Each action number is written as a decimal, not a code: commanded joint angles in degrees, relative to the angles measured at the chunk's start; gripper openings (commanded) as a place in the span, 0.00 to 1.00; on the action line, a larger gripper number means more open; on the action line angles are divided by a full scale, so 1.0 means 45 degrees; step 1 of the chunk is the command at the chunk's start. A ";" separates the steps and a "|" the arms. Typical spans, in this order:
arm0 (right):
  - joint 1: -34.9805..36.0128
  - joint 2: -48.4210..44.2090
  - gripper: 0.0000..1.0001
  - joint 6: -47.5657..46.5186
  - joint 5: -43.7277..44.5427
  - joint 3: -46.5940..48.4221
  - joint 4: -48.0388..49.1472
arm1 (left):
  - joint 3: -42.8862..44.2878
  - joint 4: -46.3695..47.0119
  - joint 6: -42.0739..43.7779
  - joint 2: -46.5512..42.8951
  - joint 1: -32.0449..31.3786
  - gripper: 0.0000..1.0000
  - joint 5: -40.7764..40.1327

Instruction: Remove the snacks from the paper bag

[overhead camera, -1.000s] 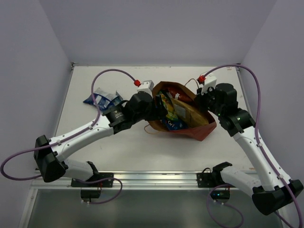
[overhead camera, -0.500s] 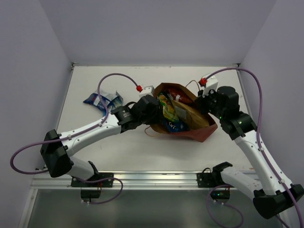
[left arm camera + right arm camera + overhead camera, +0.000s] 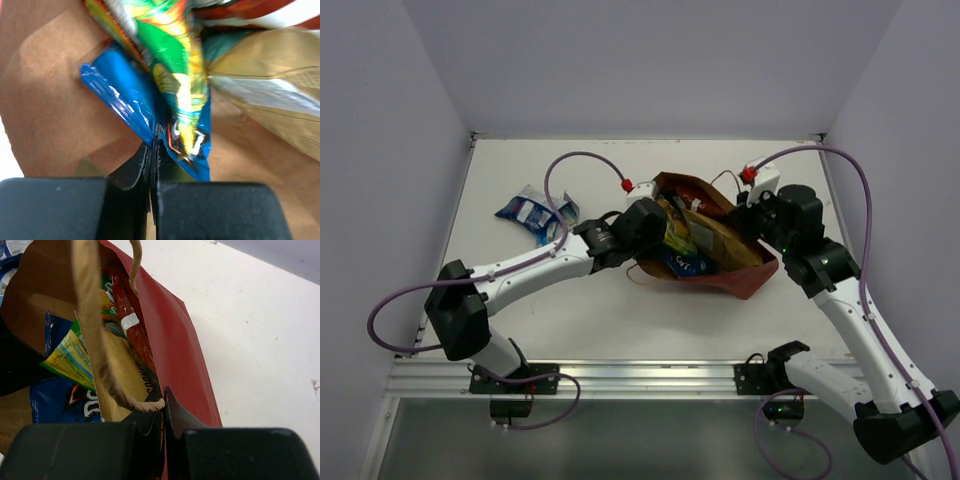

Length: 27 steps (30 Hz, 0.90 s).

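Since a second ago the left gripper point(image 3: 655, 218) has pushed further into the mouth of the brick-red paper carrier bag point(image 3: 748, 278) and clenched.

From above, the bag stands mouth up on the white table point(image 3: 620, 310) with snacks point(image 3: 680, 240) crammed inside. Two blue-white foil packets lie outside, left of the bag. The right gripper point(image 3: 750, 208) sits at the bag's far-right rim.

From the left wrist, the clenched tips meet the edge of a blue foil packet point(image 3: 120, 95) under a yellow-green packet point(image 3: 175, 65). A tan bag point(image 3: 270, 100) lies beside them, all inside the bag.

From the right wrist, the right gripper is clamped on the bag's red wall, by a loop handle point(image 3: 95, 330).
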 commanded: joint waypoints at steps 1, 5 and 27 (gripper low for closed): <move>-0.0036 -0.0340 0.00 0.0228 0.0269 -0.0122 0.0691 | 0.1528 0.0088 0.0667 -0.0287 -0.0071 0.00 -0.0435; -0.0055 -0.0437 0.00 0.0286 0.0894 -0.0220 0.0691 | 0.4100 -0.1217 0.1701 -0.1224 -0.0051 0.00 -0.0863; -0.0036 0.0324 0.00 0.0150 0.2419 0.0832 0.0301 | 0.8874 0.0025 0.6724 -0.0218 0.6235 0.00 0.0517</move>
